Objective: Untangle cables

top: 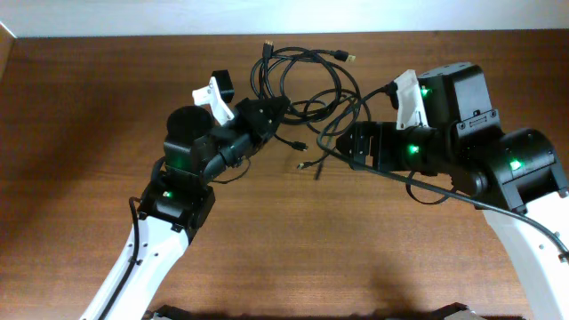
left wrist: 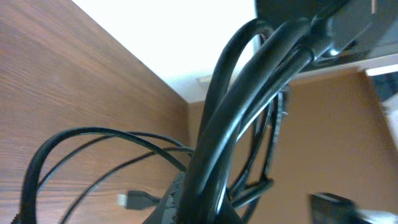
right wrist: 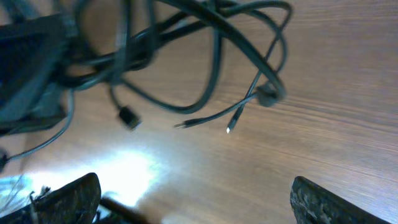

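Brown wood-grain table (top: 71, 107), perhaps a white wall (top: 267, 13) beyond.

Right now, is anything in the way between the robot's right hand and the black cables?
No, nothing I can see. The right gripper is open, and only empty air lies between it and the cables. The left gripper is at the bunch's other side, not in between.

cables (top: 267, 78) in left gripper above table (top: 80, 133), rear centre
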You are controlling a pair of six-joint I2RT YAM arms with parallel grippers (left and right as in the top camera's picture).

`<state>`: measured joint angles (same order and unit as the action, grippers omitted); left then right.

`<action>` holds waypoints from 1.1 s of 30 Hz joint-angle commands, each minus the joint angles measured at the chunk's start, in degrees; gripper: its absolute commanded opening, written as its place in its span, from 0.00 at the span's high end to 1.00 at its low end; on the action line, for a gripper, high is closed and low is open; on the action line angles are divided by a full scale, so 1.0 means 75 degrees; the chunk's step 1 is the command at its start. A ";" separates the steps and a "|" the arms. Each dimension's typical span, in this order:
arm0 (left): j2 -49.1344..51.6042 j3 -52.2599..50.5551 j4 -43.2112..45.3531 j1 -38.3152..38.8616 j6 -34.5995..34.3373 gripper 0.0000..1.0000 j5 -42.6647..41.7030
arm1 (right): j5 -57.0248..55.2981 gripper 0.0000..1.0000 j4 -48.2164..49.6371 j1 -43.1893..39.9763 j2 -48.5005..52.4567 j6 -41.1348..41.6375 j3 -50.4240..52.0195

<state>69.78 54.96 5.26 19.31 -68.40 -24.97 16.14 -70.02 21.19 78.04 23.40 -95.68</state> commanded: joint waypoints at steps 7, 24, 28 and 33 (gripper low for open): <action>-0.0050 0.0029 0.0673 -0.0023 -0.1055 1.00 -0.1865 | -0.1303 0.04 0.0510 0.0020 0.0367 0.0813 -0.0102; -0.0055 0.0032 0.2323 -0.0944 -0.1617 1.00 -0.1757 | -0.3048 0.05 -0.0615 0.0006 0.0784 0.0810 -0.0102; -0.0055 0.0029 0.2145 -0.1915 -0.1614 1.00 -0.1769 | -0.3048 0.05 -0.0624 0.0006 0.0784 0.0842 -0.0102; -0.0055 0.0029 0.1888 -0.2885 -0.1614 1.00 -0.1906 | -0.3051 0.04 -0.0612 0.0006 0.0784 0.0839 -0.0102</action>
<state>69.87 54.85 18.65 2.17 -80.03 -41.19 -3.64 -73.69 21.52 83.70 29.78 -95.70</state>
